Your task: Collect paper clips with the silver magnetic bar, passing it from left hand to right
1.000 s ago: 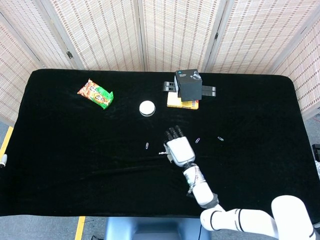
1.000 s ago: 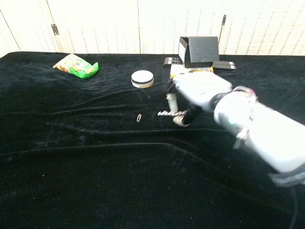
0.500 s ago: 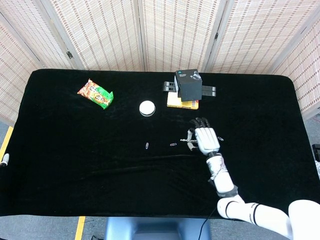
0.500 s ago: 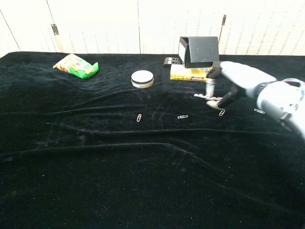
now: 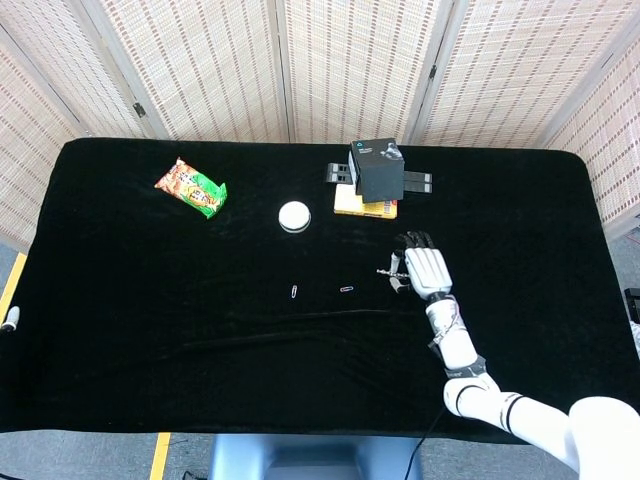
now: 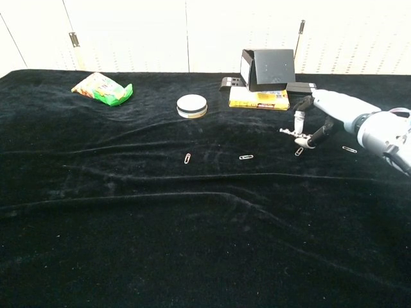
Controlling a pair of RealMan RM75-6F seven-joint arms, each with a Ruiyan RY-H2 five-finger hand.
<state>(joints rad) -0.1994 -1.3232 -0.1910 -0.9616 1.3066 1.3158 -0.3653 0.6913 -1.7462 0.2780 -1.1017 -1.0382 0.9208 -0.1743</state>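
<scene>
The white right hand (image 6: 319,113) hovered over the black cloth-covered table (image 6: 128,212), pinching the slim silver magnetic bar (image 6: 291,133) in its curled fingers; something small, perhaps clips, clung to the bar. Small wire paper clips (image 6: 246,156) lay loose on the cloth near it. The left hand's fingertip appeared at the left edge of the head view.

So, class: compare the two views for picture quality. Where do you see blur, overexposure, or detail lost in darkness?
Head view: evenly lit and sharp, the right hand crisp, though the black cloth swallows shadows. Chest view: the white wall behind is washed out, cloth folds catch soft highlights, the forearm at the right edge looks slightly soft, and the paper clips are tiny but readable.
</scene>
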